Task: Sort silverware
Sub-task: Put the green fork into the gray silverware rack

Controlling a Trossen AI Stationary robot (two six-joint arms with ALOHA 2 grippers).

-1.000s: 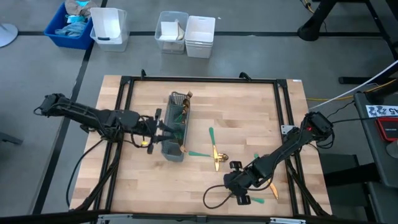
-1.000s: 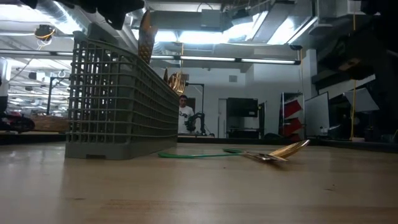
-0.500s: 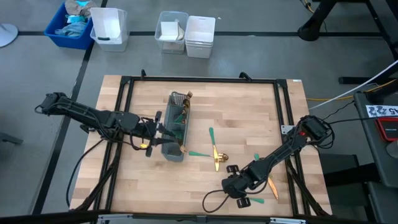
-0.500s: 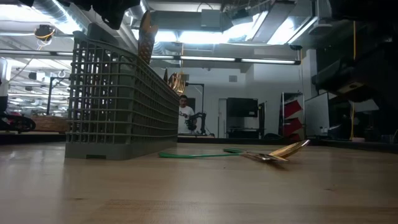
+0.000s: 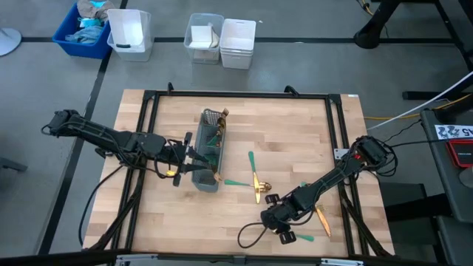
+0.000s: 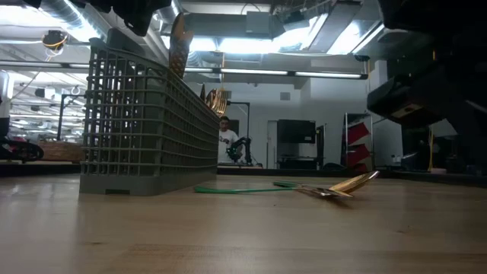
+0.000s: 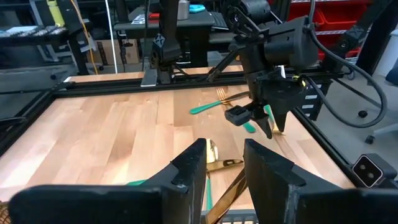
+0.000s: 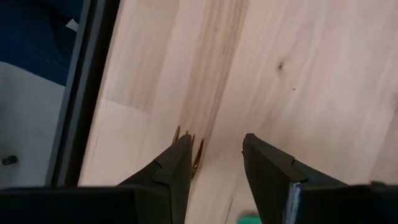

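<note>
The grey mesh caddy (image 5: 209, 148) stands left of the table's middle, with some silverware (image 5: 219, 125) upright in it. My left gripper (image 5: 198, 157) hovers level at its near end, fingers apart; a gold head (image 6: 178, 42) rises from the caddy just below it. Two teal-handled pieces (image 5: 256, 185) lie crossed on the wood at mid-table. My right gripper (image 5: 277, 219) is open and slants down over the front right. A fork's gold tines (image 8: 186, 142) show beside one of its fingers. A gold piece (image 5: 323, 220) and a teal handle (image 5: 301, 238) lie close by. My left gripper has gold and teal pieces (image 7: 231, 186) showing between its fingers, above the caddy's mesh; whether it touches any of them I cannot tell. My right gripper stands over the fork's tines, and its own finger hides whether it touches them.
A black frame rail (image 5: 236, 94) runs around the tabletop; in the right wrist view it lies close beyond the fork (image 8: 87, 93). White bins (image 5: 238, 43) and a blue bin (image 5: 83, 29) stand on the floor behind the table. A person (image 6: 225, 141) is far off in the room.
My right gripper has sunk toward the table, gone a little toward the left edge, and rolled at the wrist; its fingers stay apart. The caddy and the loose silverware have kept their places.
</note>
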